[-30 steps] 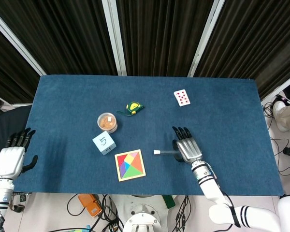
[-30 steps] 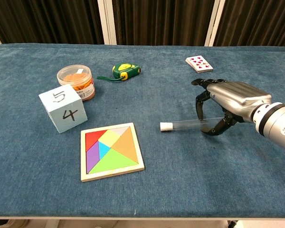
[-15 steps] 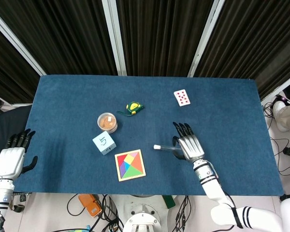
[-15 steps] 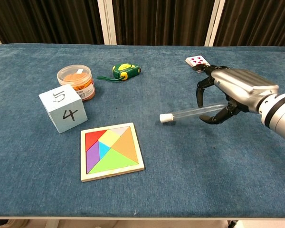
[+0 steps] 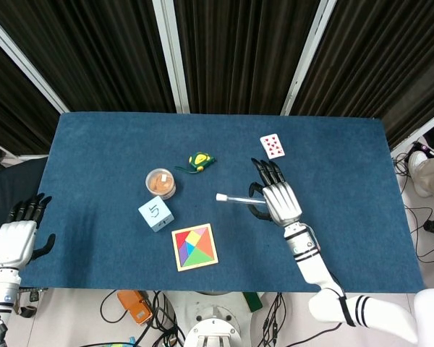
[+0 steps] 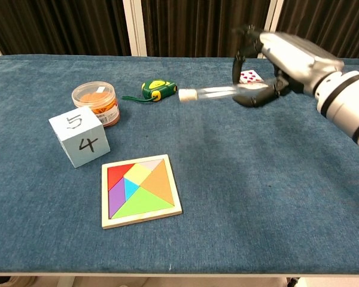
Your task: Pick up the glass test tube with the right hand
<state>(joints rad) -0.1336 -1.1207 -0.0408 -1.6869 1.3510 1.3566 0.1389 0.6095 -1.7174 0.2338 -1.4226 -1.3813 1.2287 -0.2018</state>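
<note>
From the head view, the right hand (image 5: 278, 202) hovers over the middle of the blue bench (image 5: 347, 217), back of the hand upward, fingers (image 5: 264, 170) pointing toward the far edge. The test tube (image 5: 235, 199) is pinched under that hand, between thumb and fingers, and sticks out sideways to the hand's left, its white cap at the free end. The tube lies roughly level, pointing toward the round tub (image 5: 160, 183) of orange pieces. A green tape measure (image 5: 199, 160) sits just beyond the tub, a playing card (image 5: 273, 145) lies beyond the right hand, and a pale blue cube (image 5: 156, 214) and a coloured puzzle tile (image 5: 194, 246) rest nearer the front edge. The left hand (image 5: 18, 235) hangs off the bench's left end with its fingers spread, holding nothing.

From the chest view, the right hand (image 6: 275, 63) is raised well clear of the bench (image 6: 257, 197), fingers curled down around the far end of the test tube (image 6: 212, 92). The tube is off the surface, nearly horizontal, its capped end near the tape measure (image 6: 157, 89) in the picture. The playing card (image 6: 249, 76) shows partly behind the fingers. The tub (image 6: 96, 102) stands just behind the cube (image 6: 79, 137), and the puzzle tile (image 6: 141, 190) lies flat in front of them. The left hand is out of this view.
</note>
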